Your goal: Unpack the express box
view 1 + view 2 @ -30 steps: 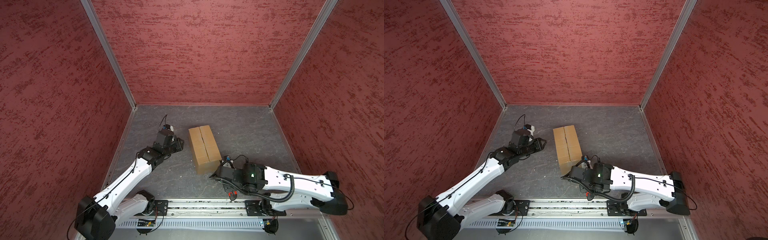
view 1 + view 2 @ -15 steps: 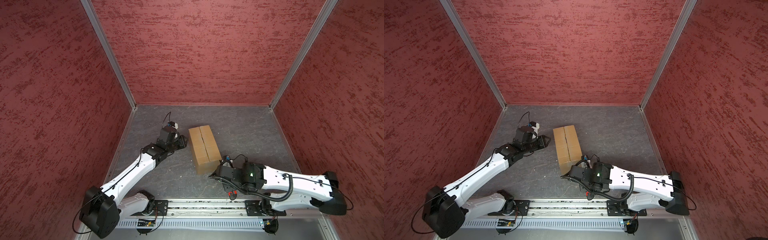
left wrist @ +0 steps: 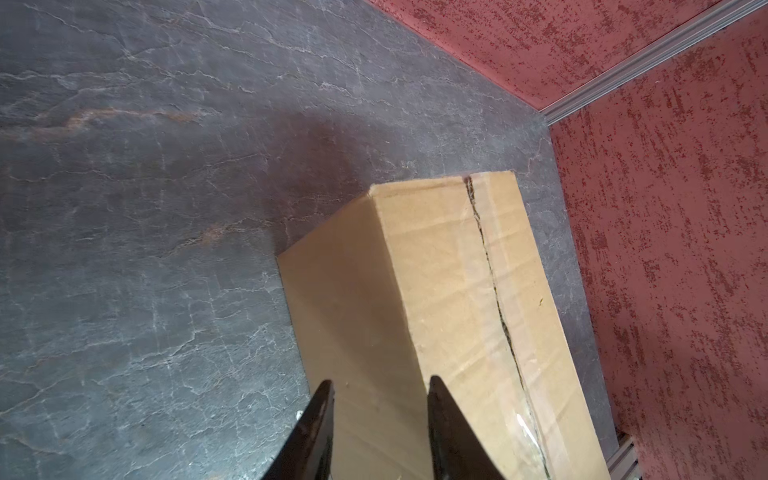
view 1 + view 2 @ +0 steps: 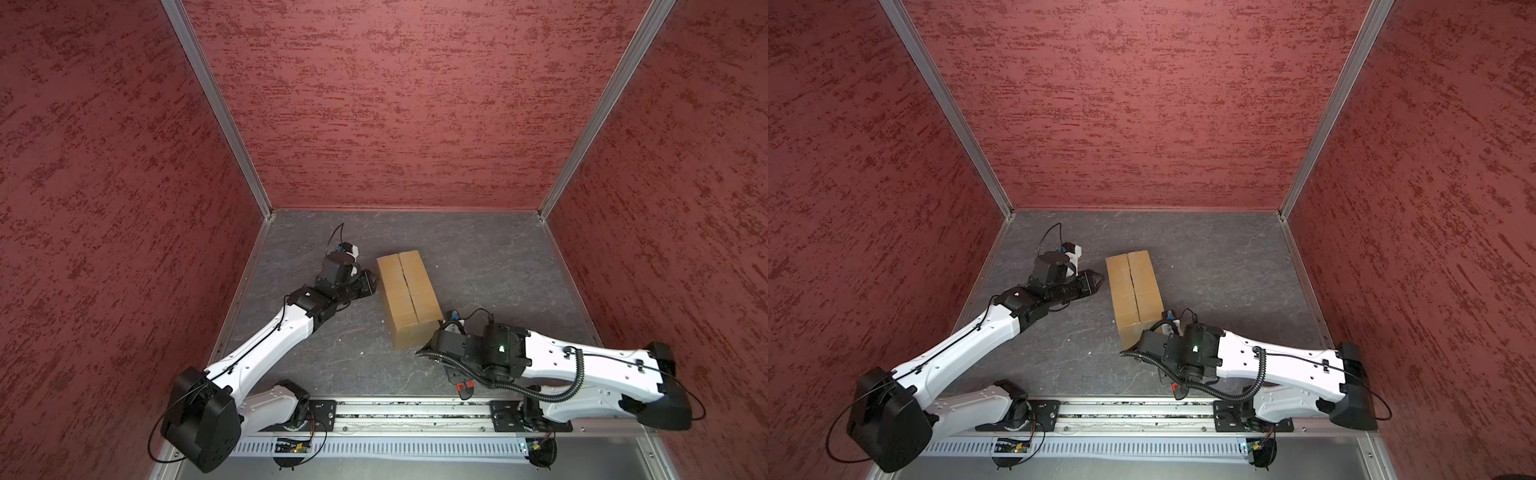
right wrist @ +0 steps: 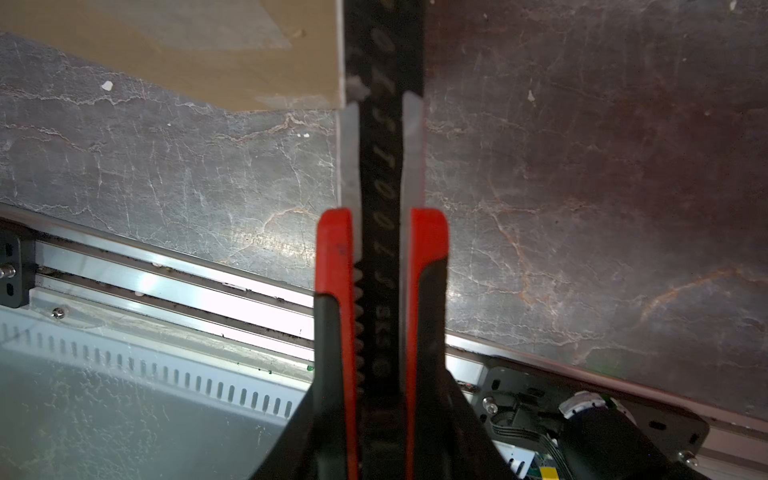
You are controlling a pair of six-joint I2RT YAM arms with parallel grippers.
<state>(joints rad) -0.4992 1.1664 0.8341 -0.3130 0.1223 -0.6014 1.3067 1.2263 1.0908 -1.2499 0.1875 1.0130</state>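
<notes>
R gripper clamped on utility knife, knife near express box corner | L gripper part-open, empty, just beside box | cnt: 1 box, 1 knife

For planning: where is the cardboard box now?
In both top views the box lies central on the floor, left gripper beside its left side, right gripper by its near end.

White arms, black left claw

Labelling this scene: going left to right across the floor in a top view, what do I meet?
Black left gripper → plain brown oblong cardboard express box → red-and-black utility knife.
</notes>
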